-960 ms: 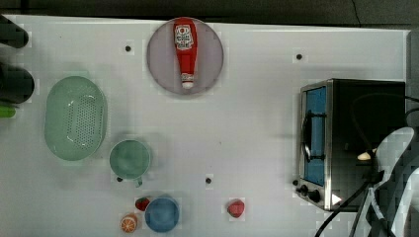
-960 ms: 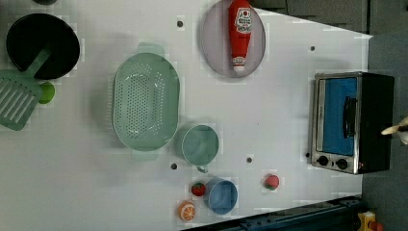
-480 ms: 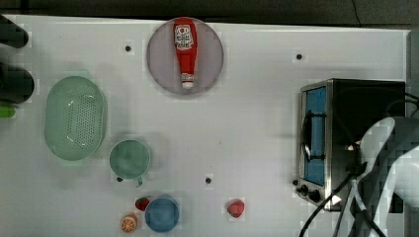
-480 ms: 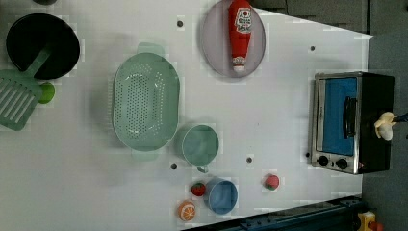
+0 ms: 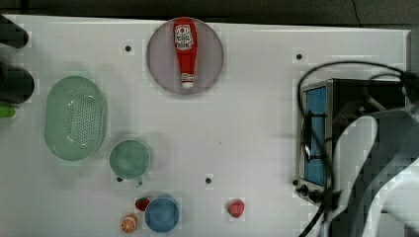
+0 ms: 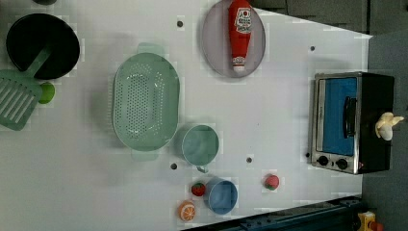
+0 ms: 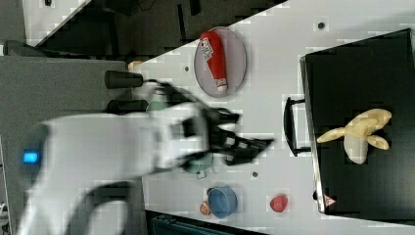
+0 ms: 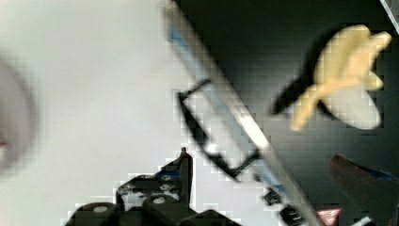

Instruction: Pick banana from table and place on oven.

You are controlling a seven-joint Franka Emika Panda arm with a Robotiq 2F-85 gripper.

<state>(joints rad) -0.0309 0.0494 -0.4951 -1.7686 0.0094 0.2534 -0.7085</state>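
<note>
The pale yellow banana (image 7: 359, 132) lies on the black top of the oven (image 7: 362, 68), free of any grip. The left view shows the banana (image 6: 387, 126) near the far side of the oven (image 6: 351, 120) top. My gripper (image 7: 252, 131) is open and empty. It hangs high above the oven, on the right view's left of the banana. In the wrist view the banana (image 8: 346, 84) lies well apart from the fingers (image 8: 183, 165). My white arm (image 5: 375, 163) covers part of the oven (image 5: 316, 138) in the top view.
A ketchup bottle (image 5: 185, 52) lies on a grey plate (image 5: 210, 59) at the back. A green colander (image 5: 74, 118), green cup (image 5: 129, 159), blue cup (image 5: 161, 215) and small toy fruits (image 5: 235, 208) stand on the table (image 5: 247, 123). A black cable (image 5: 316, 74) loops over the oven.
The gripper opened and let go of the banana, which now rests on the oven top. The arm has drawn away from it.
</note>
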